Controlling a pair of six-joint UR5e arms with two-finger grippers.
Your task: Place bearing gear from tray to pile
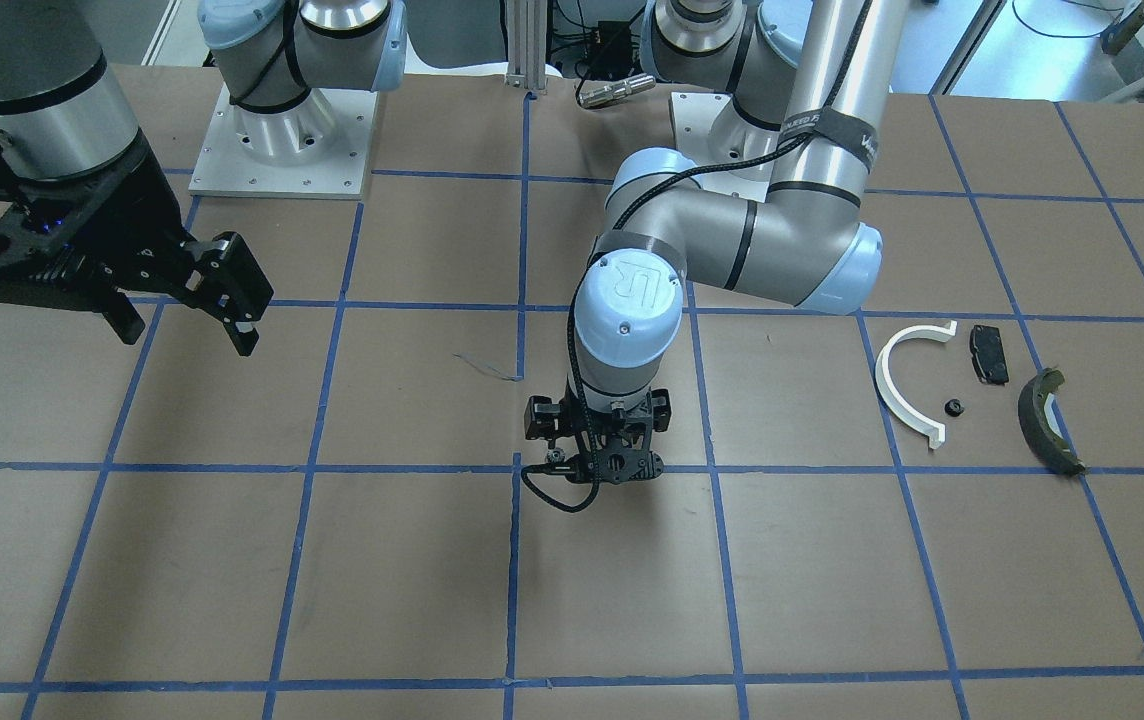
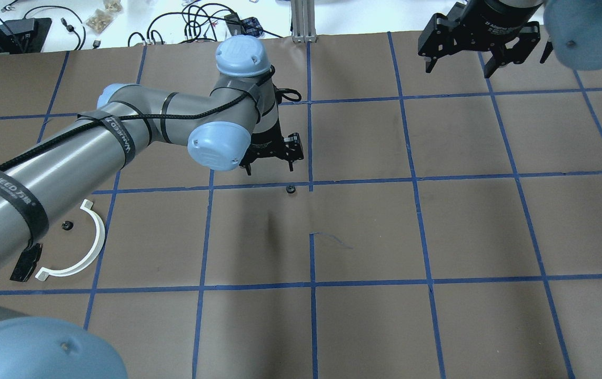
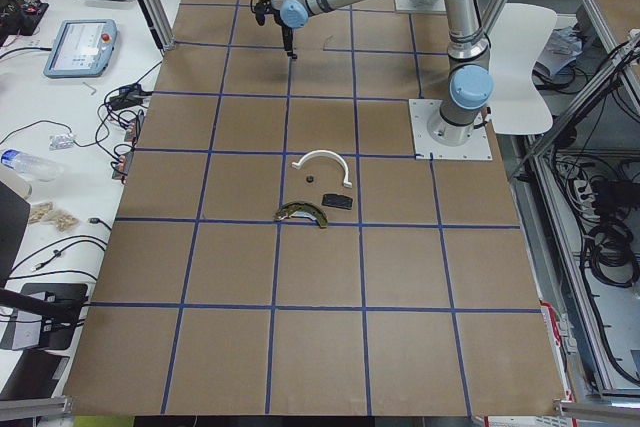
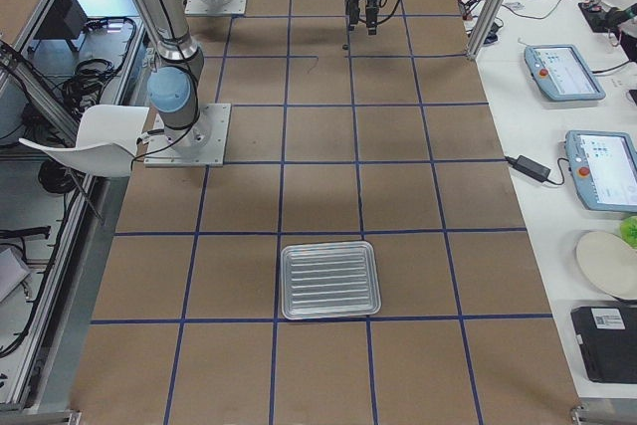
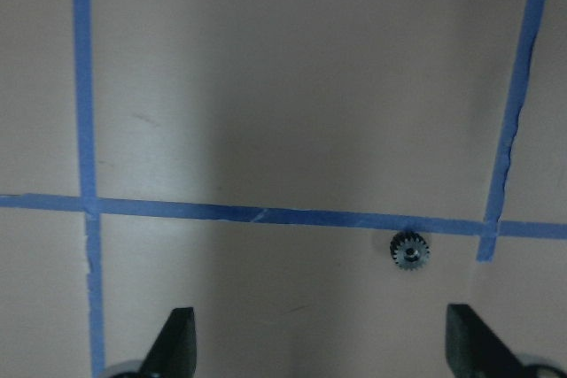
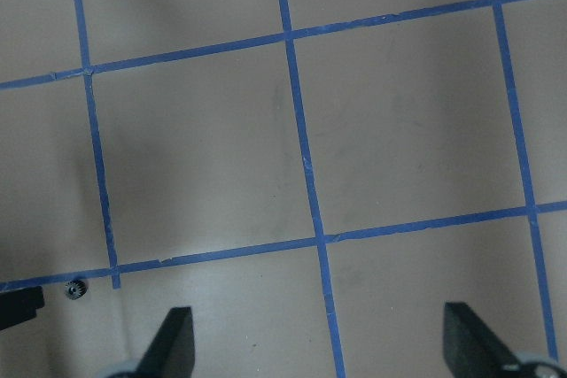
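Note:
A small black bearing gear (image 2: pixel 291 189) lies on the brown table beside a blue tape crossing. It also shows in the left wrist view (image 5: pixel 410 250) and the right wrist view (image 6: pixel 76 289). My left gripper (image 2: pixel 269 169) hovers just above and beside it, open and empty (image 5: pixel 321 343). My right gripper (image 2: pixel 459 68) is open and empty, held high and far off (image 1: pixel 187 330). The pile holds a white half-ring (image 1: pixel 885 375), a black pad (image 1: pixel 988 353), an olive curved shoe (image 1: pixel 1044 420) and another small gear (image 1: pixel 953 407). The silver tray (image 4: pixel 329 279) looks empty.
The left arm's wrist (image 2: pixel 211 147) hangs over the table's middle. The arm's upper tube (image 2: pixel 43 168) hides part of the pile in the overhead view. The arm bases (image 1: pixel 282 130) stand at the robot's edge of the table.

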